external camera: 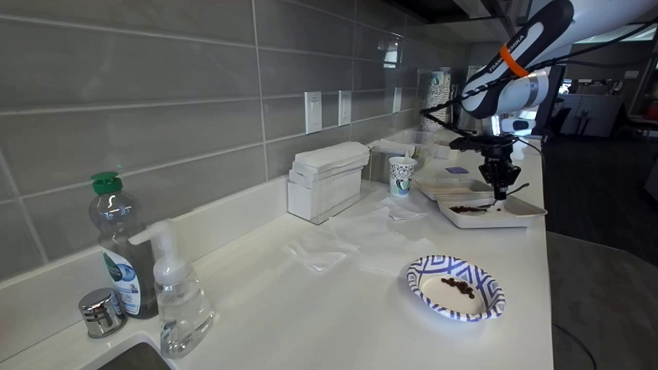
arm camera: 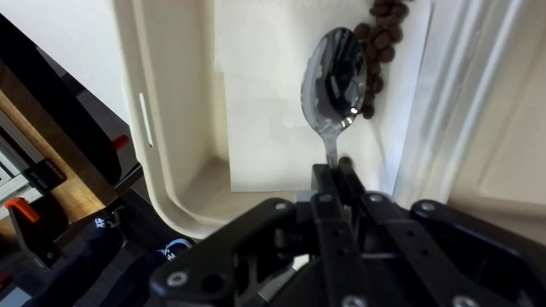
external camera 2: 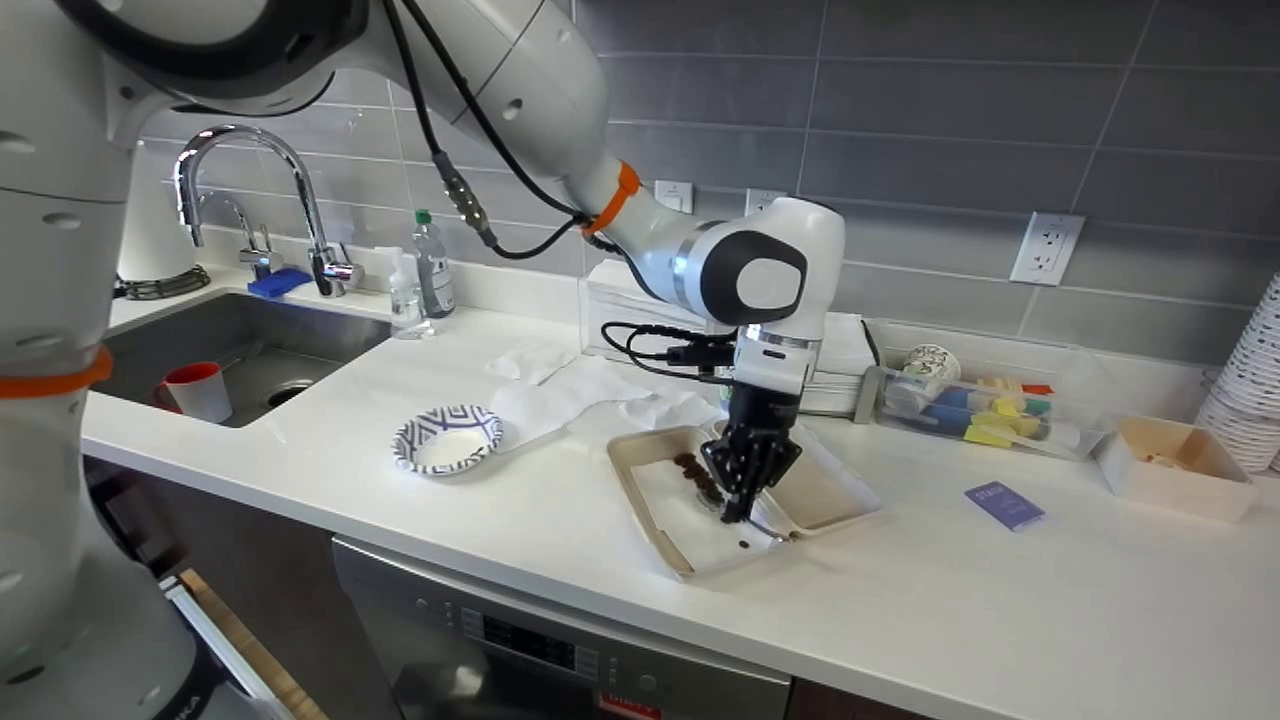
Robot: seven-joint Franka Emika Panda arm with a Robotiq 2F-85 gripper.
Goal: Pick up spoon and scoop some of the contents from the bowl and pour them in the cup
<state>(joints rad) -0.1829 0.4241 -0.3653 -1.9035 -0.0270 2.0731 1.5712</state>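
the claw (arm camera: 334,172) is pinching the thin handle of the metal spoon (arm camera: 335,81) between its blunt black fingertips (arm camera: 320,177). in the wrist view the spoon's smooth oval head, glossy and full of dark reflections, reaches out ahead of the claw; in both exterior views the handle's slim end juts out on its opposite side. beneath the claw spreads the dish (arm camera: 183,106), shallow, squarish, off-white and matte, with rounded corners and a flat white paper lining (arm camera: 264,136). small rounded brown beans (arm camera: 384,40) are heaped in it just beside the spoon's head; whether the head touches them i cannot tell. a lone bean (arm camera: 345,160) lies close to the fingertips. toward the tiled wall (external camera 2: 950,250) from the claw is the dish's open lid (external camera 2: 825,490). farther that way stands the cup (external camera: 401,177), upright, white paper with a curly dark and blue-green print, near a squared-off stack of napkins (external camera: 329,177). well apart from the claw, on the sink (external camera 2: 300,340) side, rests a round plate (external camera: 489,282) with a geometric blue-and-white rim and beans in it, beside thin crumpled papers (external camera: 370,236).
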